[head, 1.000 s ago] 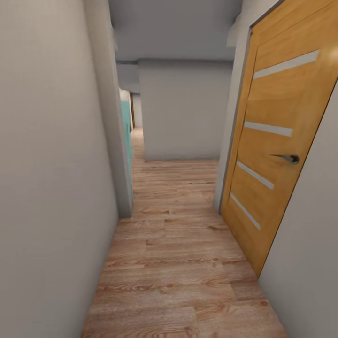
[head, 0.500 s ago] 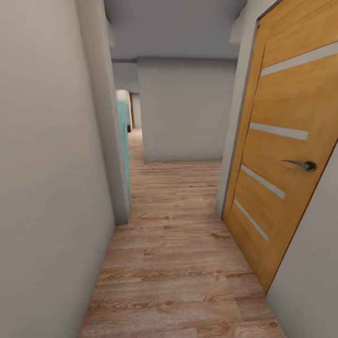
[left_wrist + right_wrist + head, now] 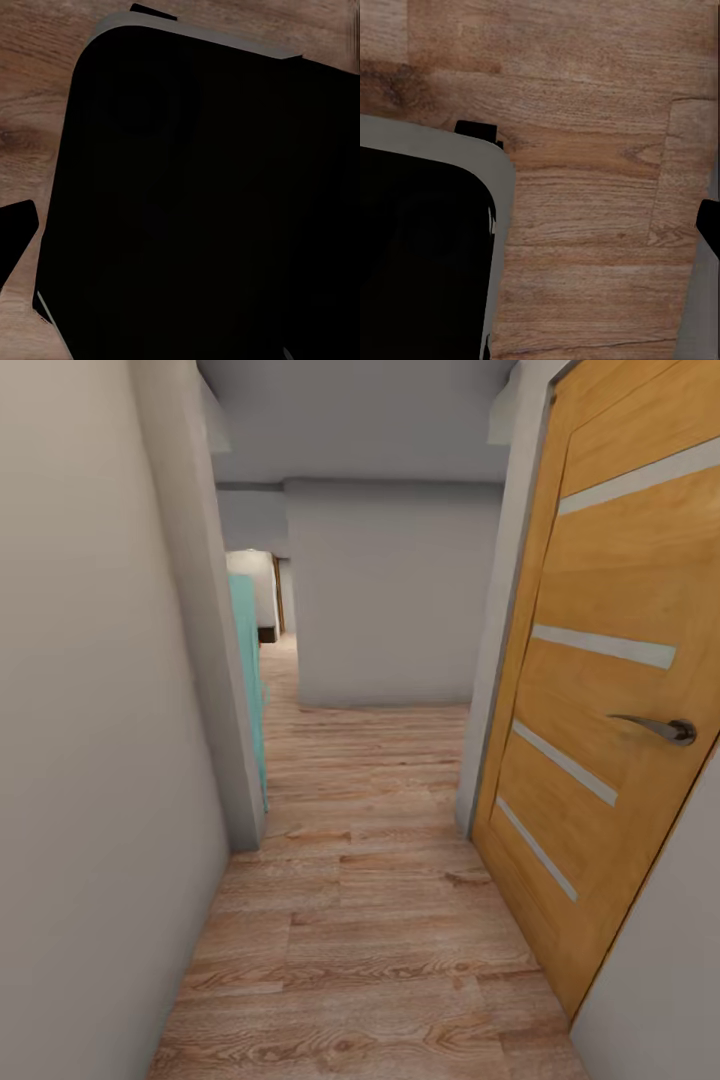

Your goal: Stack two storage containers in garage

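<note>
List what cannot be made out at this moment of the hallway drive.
- Head view: what lies past the far wall, which blocks the corridor; the teal panel, partly hidden by the left wall corner.
- Head view: the wooden door, cut off by the picture's edge.
- Left wrist view: a black body covers most of the plank floor.

Orange-tan door [image 3: 610, 660], wood-grain plank floor [image 3: 380, 920], teal panel [image 3: 248, 660]

A narrow strip of wood plank floor [image 3: 370, 920] runs open past the tan wooden door [image 3: 610, 690], ending at a white wall [image 3: 390, 600] beyond it.
</note>
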`<state>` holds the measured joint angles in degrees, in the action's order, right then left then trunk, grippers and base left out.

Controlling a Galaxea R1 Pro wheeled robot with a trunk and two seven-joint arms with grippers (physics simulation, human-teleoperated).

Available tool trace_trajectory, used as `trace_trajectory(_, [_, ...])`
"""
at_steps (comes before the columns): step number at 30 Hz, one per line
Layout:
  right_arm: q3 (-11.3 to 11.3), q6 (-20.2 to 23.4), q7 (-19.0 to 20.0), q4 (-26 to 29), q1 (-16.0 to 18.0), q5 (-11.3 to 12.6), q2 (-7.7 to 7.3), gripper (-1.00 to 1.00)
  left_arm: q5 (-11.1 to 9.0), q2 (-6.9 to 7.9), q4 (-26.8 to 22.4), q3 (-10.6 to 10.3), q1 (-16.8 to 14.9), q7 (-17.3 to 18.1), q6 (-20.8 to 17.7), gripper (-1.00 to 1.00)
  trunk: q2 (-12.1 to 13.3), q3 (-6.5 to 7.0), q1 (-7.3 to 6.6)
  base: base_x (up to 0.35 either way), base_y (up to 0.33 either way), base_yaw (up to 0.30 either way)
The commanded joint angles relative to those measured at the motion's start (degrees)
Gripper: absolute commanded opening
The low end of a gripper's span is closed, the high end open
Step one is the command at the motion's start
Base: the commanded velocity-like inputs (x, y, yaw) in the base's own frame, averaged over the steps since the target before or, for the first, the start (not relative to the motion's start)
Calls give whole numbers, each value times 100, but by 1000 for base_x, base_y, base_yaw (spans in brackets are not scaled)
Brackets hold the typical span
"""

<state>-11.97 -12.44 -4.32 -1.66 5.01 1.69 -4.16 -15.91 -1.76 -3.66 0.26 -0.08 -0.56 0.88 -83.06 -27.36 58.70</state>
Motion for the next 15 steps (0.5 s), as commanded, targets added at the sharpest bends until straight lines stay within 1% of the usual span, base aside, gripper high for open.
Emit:
trace_trajectory(1, [-47, -31, -17, -16, 6, 13, 2, 100, -26, -1, -3, 0, -1, -6, 9, 100, -2, -5, 3, 317, -23, 0])
trace_trajectory(15, [-67, -6, -18, -15, 4, 7, 19, 100, -43, 18, 3, 9, -1, -6, -45, 100, -2, -5, 3, 321, -4, 0])
